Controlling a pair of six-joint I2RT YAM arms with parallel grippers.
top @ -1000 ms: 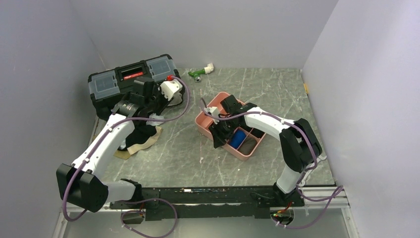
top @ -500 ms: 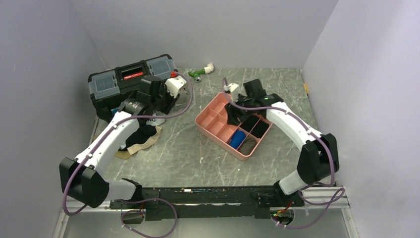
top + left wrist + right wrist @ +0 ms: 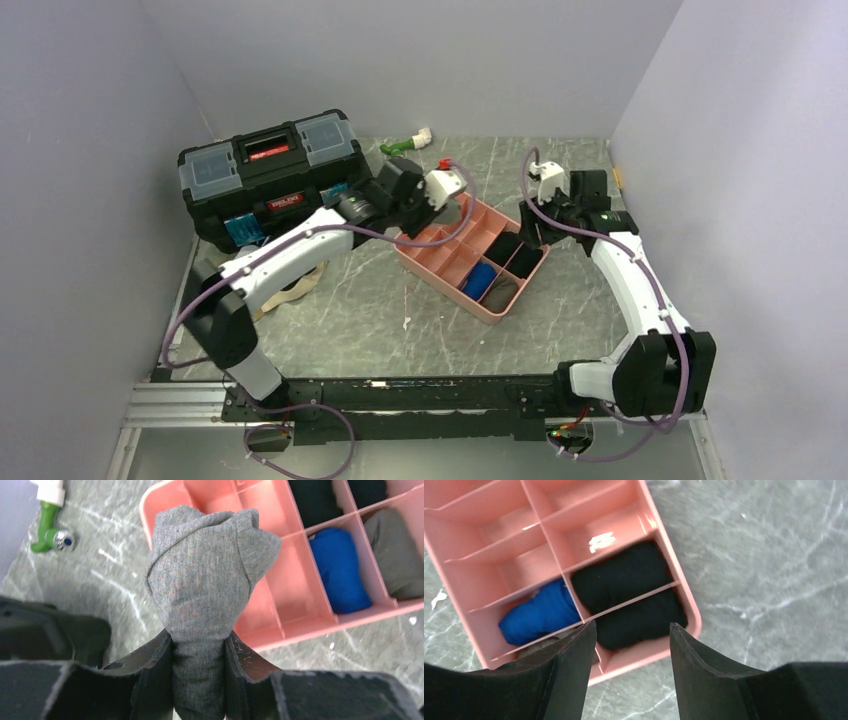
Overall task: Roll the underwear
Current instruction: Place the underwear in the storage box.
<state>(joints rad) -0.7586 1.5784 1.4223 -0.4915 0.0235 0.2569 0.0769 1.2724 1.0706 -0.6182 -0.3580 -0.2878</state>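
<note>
A rolled grey underwear (image 3: 207, 570) sticks out between my left gripper's (image 3: 199, 640) fingers, which are shut on its lower end. It hangs above the left corner of the pink tray (image 3: 295, 625). In the top view the left gripper (image 3: 425, 205) is over the tray's (image 3: 430, 262) far-left side. Rolled underwear fills four tray cells: two black (image 3: 621, 580), one blue (image 3: 541, 612), one olive-grey (image 3: 397, 555). My right gripper (image 3: 633, 630) is open and empty, above the tray's right end (image 3: 545, 215). More underwear (image 3: 290, 290) lies at the table's left, partly hidden by the left arm.
A black toolbox (image 3: 265, 170) stands at the back left. A green and white fitting (image 3: 405, 145) lies on the table by the back wall. Walls close in the left, back and right sides.
The left arm swung right from the cloth pile to the tray with the grey roll. The right arm rose out of the tray and drew back to the right, its jaws widening a little.
</note>
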